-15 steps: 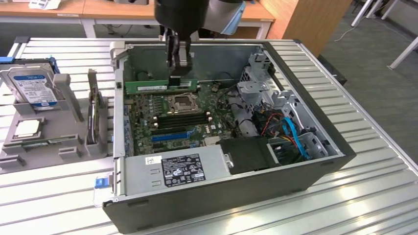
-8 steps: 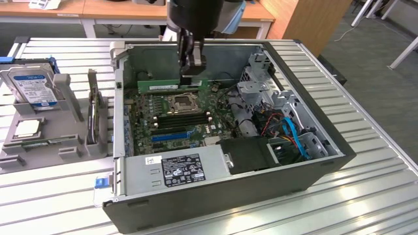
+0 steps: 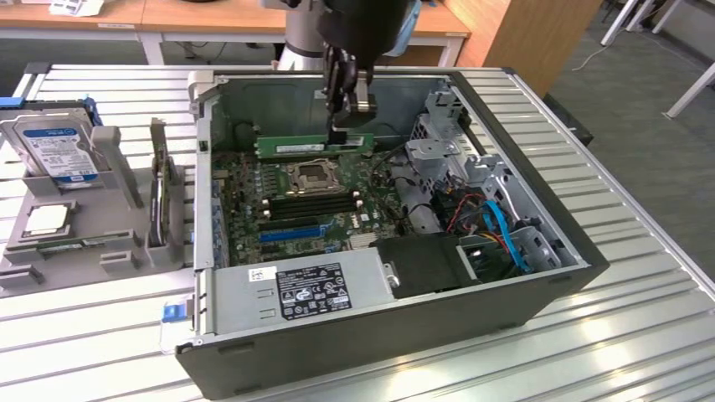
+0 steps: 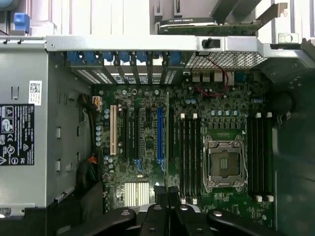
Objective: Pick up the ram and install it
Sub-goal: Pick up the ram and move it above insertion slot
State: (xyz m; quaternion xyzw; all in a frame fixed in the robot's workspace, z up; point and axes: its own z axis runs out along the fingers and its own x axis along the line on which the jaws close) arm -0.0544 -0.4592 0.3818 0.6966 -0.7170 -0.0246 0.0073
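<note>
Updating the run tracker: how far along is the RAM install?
Done: the ram is picked up and is inside the open case.
In hand: the gripper is shut on it, holding it level over the motherboard by the CPU socket.
Left: it is not seated, and the black memory slots stand empty.

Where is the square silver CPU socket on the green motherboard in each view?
Exterior view: the square silver CPU socket sits mid-board, directly under the long green ram stick in the picture.
Wrist view: the socket lies between two banks of black memory slots.
Shared landmark: the long blue expansion slot.
</note>
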